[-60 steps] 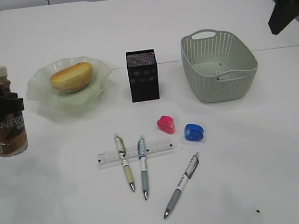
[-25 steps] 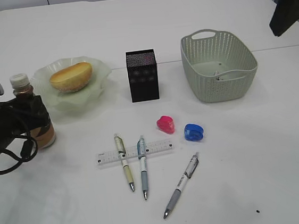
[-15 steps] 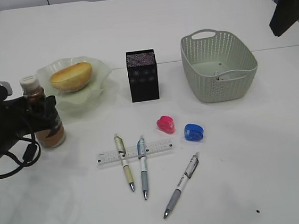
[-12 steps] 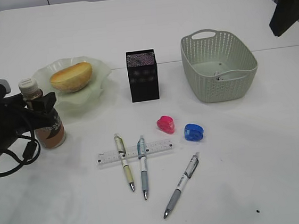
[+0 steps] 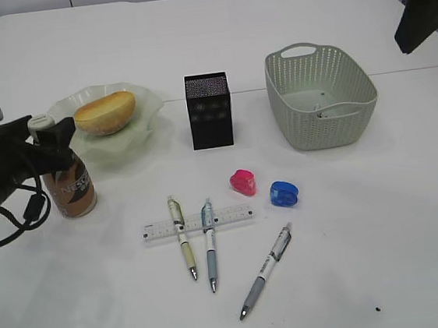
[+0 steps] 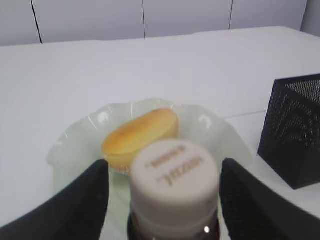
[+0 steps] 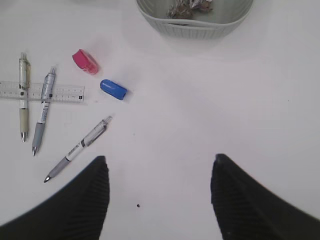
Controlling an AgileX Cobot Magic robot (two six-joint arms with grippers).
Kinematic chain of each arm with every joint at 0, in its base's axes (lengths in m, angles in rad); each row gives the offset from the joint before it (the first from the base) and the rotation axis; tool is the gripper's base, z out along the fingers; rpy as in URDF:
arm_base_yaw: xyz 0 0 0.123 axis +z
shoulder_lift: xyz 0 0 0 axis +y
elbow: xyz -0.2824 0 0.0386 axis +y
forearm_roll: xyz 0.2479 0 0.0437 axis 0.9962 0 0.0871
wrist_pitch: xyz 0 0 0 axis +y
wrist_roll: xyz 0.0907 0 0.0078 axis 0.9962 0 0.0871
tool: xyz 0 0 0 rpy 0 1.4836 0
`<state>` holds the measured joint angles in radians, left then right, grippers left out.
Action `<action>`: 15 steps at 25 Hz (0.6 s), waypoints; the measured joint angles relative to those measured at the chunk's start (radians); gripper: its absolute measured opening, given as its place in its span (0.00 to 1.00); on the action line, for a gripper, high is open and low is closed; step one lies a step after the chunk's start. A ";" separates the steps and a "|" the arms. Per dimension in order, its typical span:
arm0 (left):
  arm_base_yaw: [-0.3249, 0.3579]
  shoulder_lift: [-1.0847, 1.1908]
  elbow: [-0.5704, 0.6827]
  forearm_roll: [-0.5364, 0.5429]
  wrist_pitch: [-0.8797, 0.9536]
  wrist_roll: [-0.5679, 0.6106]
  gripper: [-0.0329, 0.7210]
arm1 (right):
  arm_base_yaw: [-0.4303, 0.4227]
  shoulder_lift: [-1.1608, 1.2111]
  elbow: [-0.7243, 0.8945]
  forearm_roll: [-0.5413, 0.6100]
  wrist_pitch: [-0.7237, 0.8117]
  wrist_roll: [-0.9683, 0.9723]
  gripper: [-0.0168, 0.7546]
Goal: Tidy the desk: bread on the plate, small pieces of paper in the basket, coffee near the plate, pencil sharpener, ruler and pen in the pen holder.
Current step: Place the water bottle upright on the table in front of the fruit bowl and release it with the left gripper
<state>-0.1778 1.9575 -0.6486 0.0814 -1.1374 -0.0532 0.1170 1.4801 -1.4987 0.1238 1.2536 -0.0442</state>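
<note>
The left tool (image 6: 162,195), fingers apart, straddles the coffee (image 5: 71,187), hiding its neck. The right tool (image 7: 157,195) gapes above the white counter (image 5: 381,217), its arm cropped.

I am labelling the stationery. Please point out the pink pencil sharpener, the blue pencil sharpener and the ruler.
pink pencil sharpener (image 5: 243,182), exterior view, middle of its body.
blue pencil sharpener (image 5: 283,194), exterior view, middle of its body.
ruler (image 5: 228,216), exterior view, bare right part.
</note>
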 joint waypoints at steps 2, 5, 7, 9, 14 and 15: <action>0.000 -0.034 0.000 0.000 0.002 0.002 0.72 | 0.000 0.000 0.000 0.000 0.000 -0.004 0.67; 0.000 -0.096 0.000 0.002 0.041 0.003 0.72 | 0.000 0.000 0.000 0.000 0.000 -0.006 0.67; 0.000 -0.134 0.000 0.003 0.092 0.003 0.72 | 0.000 0.000 0.000 0.000 0.000 -0.006 0.67; 0.000 -0.180 0.000 0.003 0.172 0.005 0.71 | 0.000 0.000 0.000 0.000 0.000 -0.012 0.67; 0.000 -0.319 0.007 0.003 0.422 0.005 0.71 | 0.000 0.000 0.000 0.000 0.000 -0.021 0.67; 0.000 -0.355 0.008 0.003 0.474 0.005 0.71 | 0.000 0.000 0.000 0.000 0.000 -0.021 0.67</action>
<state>-0.1778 1.6023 -0.6403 0.0849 -0.6635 -0.0477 0.1170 1.4801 -1.4987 0.1238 1.2536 -0.0653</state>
